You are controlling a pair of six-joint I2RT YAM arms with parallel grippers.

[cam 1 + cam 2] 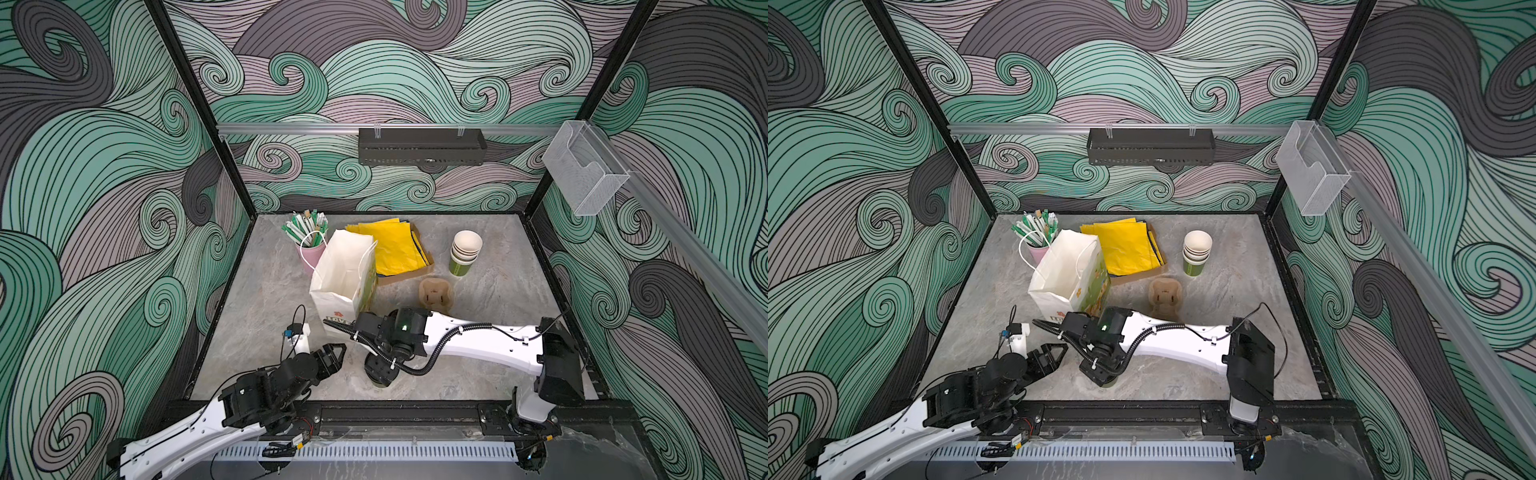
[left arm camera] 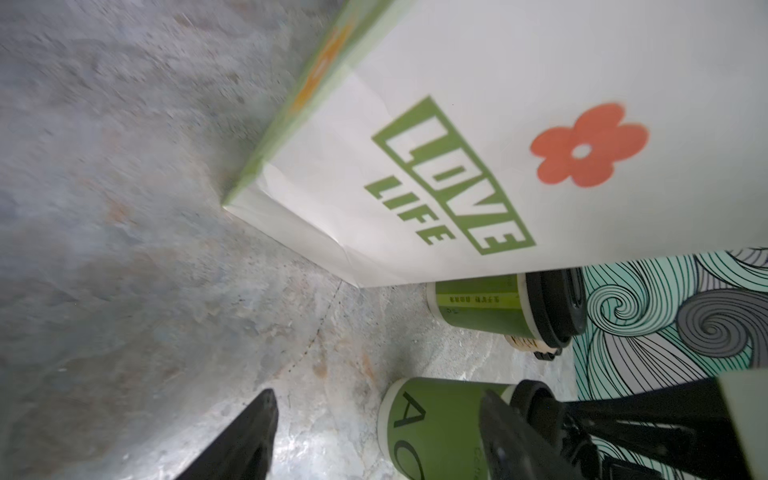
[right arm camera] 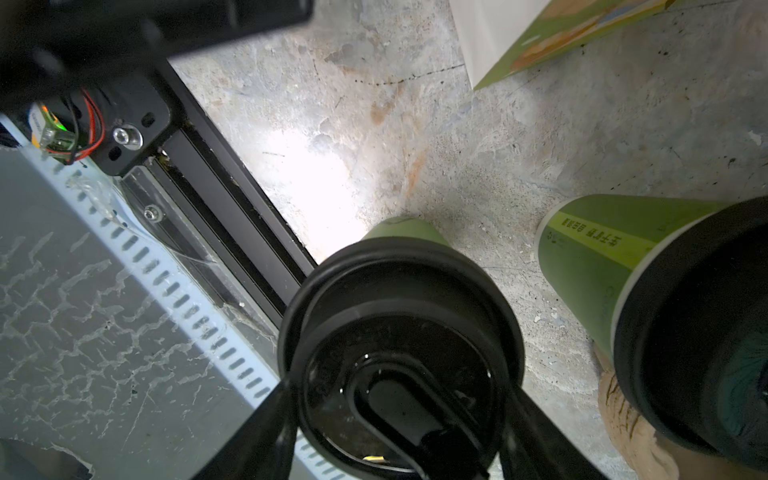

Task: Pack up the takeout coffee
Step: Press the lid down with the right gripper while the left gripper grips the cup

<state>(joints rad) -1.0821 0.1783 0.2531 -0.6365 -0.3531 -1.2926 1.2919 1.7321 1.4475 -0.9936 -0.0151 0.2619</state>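
The takeout coffee (image 3: 399, 316), a green paper cup with a black sip lid, stands near the table's front edge. My right gripper (image 3: 401, 386) comes down over it, one finger against each side of the lid rim, shut on it. In both top views the right gripper (image 1: 380, 372) (image 1: 1100, 372) hides most of this cup. The left wrist view shows the cup's green side (image 2: 432, 428). My left gripper (image 1: 338, 353) (image 2: 376, 395) stands open just left of the cup, holding nothing. The white paper bag (image 1: 345, 270) (image 2: 498, 83) stands open behind them.
A second lidded green cup (image 3: 648, 291) (image 2: 490, 307) sits next to a brown cardboard carrier (image 1: 435, 295) beside the bag. Behind stand a stack of lidless cups (image 1: 465, 253), yellow napkins (image 1: 395, 245) and a pink cup of straws (image 1: 309, 245). The black front rail (image 3: 232, 208) is close.
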